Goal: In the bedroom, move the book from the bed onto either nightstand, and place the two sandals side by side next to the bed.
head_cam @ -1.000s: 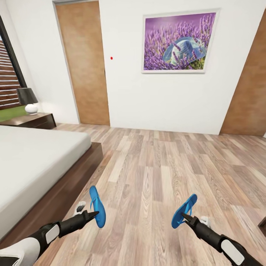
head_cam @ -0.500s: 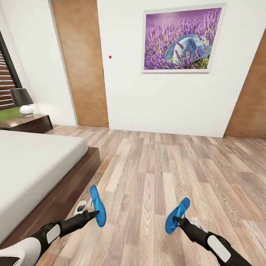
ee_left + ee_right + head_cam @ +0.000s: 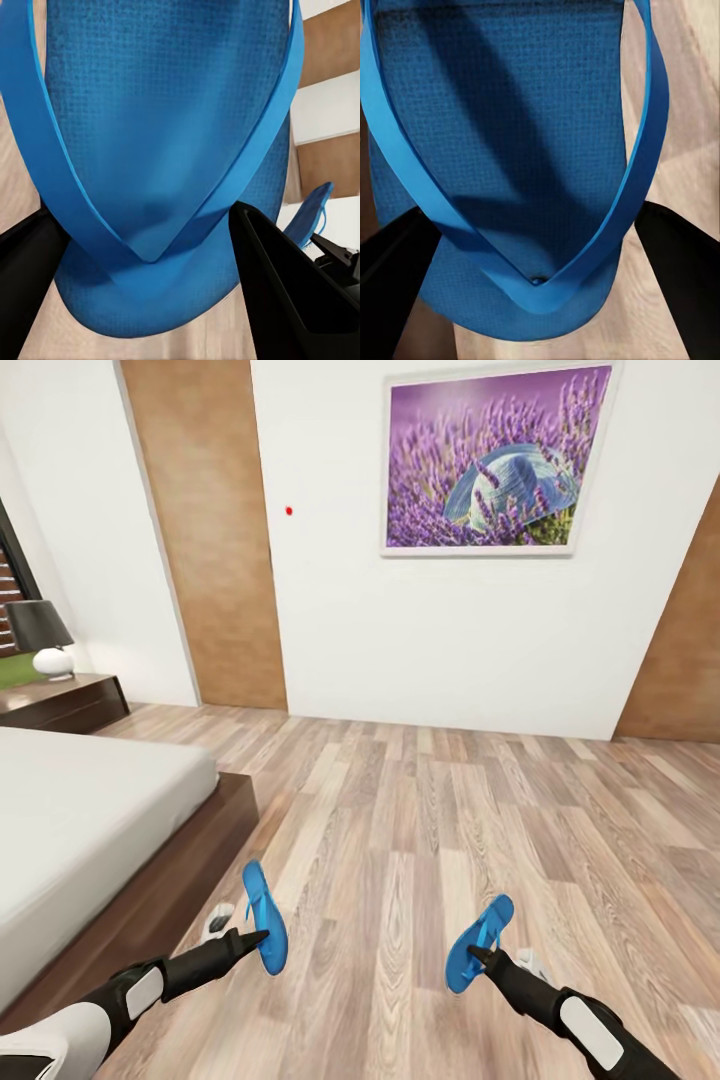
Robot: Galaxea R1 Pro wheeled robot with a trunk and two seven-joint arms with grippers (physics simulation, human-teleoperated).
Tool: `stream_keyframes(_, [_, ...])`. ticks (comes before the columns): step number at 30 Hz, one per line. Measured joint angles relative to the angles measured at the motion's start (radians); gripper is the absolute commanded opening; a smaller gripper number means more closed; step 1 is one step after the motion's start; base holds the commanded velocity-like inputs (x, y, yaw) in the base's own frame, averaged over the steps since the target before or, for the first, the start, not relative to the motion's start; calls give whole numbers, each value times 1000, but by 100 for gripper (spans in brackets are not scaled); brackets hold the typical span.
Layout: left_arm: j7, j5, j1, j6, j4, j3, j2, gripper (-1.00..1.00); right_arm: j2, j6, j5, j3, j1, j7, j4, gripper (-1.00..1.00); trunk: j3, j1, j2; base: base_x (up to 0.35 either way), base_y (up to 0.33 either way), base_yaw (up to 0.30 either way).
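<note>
View moved forward — bed [image 3: 90, 830] slid left | sandals [image 3: 264, 918] gripped (both arms)

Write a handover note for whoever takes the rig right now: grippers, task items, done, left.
Left gripper: shut on the left sandal, held off the floor.
Right gripper: shut on the right sandal, also held up.
Bed is at the robot's left; one nightstand with a lamp stands past it.
Done: both sandals picked up.
Left: set the sandals down side by side next to the bed; find the book and move it onto a nightstand.
</note>
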Motion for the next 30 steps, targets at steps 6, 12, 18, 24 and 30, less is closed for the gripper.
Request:
stream_keyframes(6, [0, 0, 0, 0, 0, 0, 0, -100, -1, -5, 0, -1, 0, 1, 0, -100, 0, 0, 0, 342, -116, 0])
stream_keyframes(12, [0, 0, 0, 0, 0, 0, 0, -100, -1, -5, 0, 0, 0, -3, 0, -100, 0, 0, 0, 342, -103, 0])
stream_keyframes(18, [0, 0, 0, 0, 0, 0, 1, -100, -1, -5, 0, 0, 0, -3, 0, -100, 0, 0, 0, 342, -33, 0])
stream_keyframes(24, [0, 0, 0, 0, 0, 0, 2, -100, -1, -5, 0, 0, 0, -3, 0, -100, 0, 0, 0, 342, -4, 0])
stream_keyframes(30, [0, 0, 0, 0, 0, 0, 2, -100, -1, -6, 0, 0, 0, -4, 0, -100, 0, 0, 0, 342, 0, 0])
